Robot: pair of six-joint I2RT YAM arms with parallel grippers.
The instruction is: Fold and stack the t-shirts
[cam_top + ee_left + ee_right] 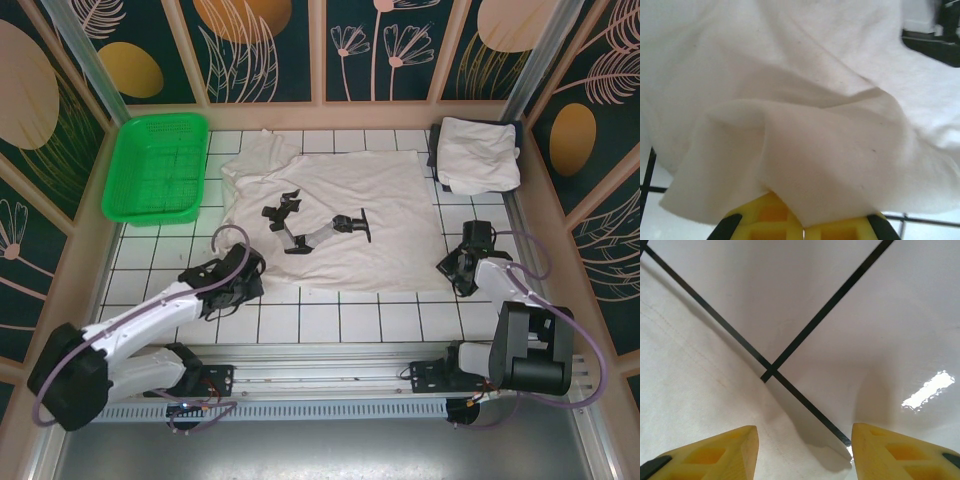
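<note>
1. White tiled counter (320, 322) with dark grout lines carries everything. Patterned panels enclose it on three sides.
2. Spread t-shirt (330, 205): off-white, lying open across the middle of the counter, mostly flat, with some bunching at its far left corner. A black shape (300, 228) sits on its centre. Whether this is a print or a loose item cannot be told.
3. Basket (158, 168): green plastic mesh, at the far left corner of the counter, just beside the spread t-shirt's left edge and apart from it.
4. Folded t-shirt (478, 155): off-white, at the far right corner, resting on a dark base, just beyond the spread t-shirt's far right corner.
5. Left hand (243, 264): at the near left corner of the spread t-shirt. The left wrist view shows its yellow fingers (765, 220) pressed together with the cloth's edge (805, 165) pinched between them. The cloth rises in a fold above the grip.
6. Right hand (453, 268): low over the counter just off the near right corner of the spread t-shirt. In the right wrist view its yellow fingers (715, 452) stand apart with nothing between them. Cloth (690, 375) lies to the left below them, and bare tile with crossing grout lines (771, 372) lies ahead.
</note>
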